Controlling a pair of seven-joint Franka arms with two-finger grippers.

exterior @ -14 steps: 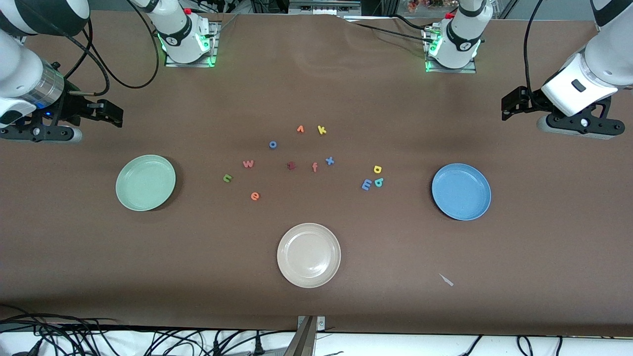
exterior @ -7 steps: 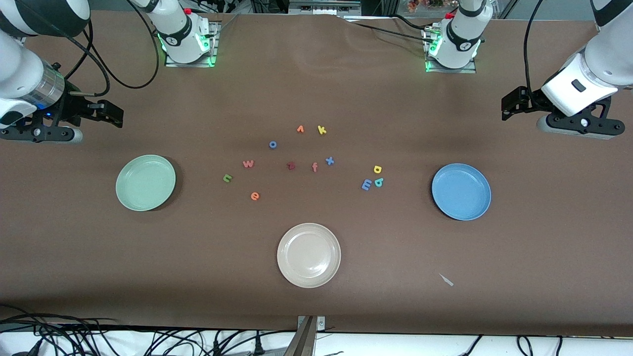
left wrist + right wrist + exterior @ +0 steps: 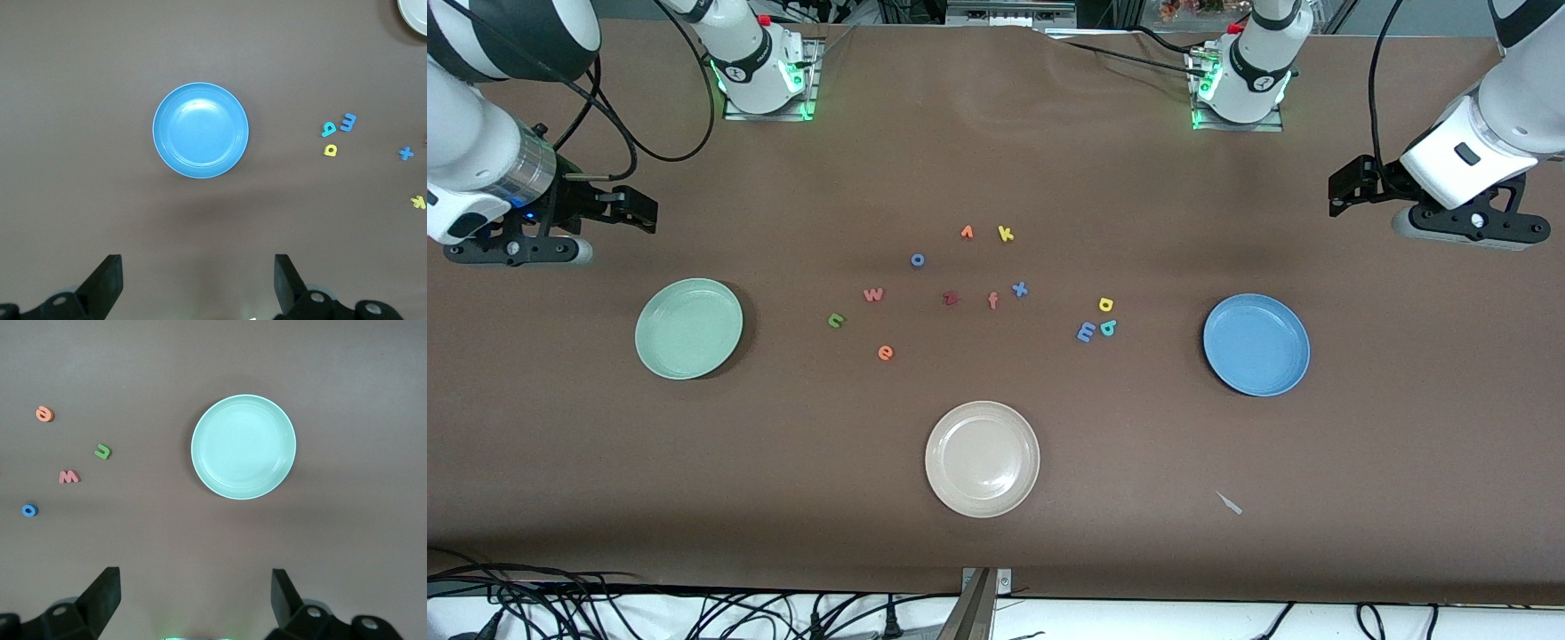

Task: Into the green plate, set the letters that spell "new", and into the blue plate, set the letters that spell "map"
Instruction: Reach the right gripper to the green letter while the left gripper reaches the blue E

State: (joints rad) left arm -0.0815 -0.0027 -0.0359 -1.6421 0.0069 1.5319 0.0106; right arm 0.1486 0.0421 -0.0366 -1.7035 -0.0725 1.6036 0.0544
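My right gripper (image 3: 636, 212) hangs with its jaws spread wide and empty, up over bare worktop (image 3: 996, 551) at the right arm's end, just above the green plate (image 3: 688, 328). My left gripper (image 3: 1347, 182) is the same, jaws apart and holding nothing, over the left arm's end of the worktop near the blue plate (image 3: 1256, 344).

Both plates are empty, so I judge that no letter has been sorted yet and the first pick is the step in hand. The green n (image 3: 835, 320), the salmon w (image 3: 873, 294) and the orange e (image 3: 885, 353) lie loosely spaced toward the middle, on the green plate's side. The blue m (image 3: 1086, 332), the teal p (image 3: 1108, 327) and the yellow a (image 3: 1105, 304) sit in a tight cluster nearer the blue plate, m and p almost touching.

Next, I think, each jaw must drop onto one small flat letter and pinch it cleanly. The n looks easiest for my right side. The m and p will need care so one is not dragged along with the other.
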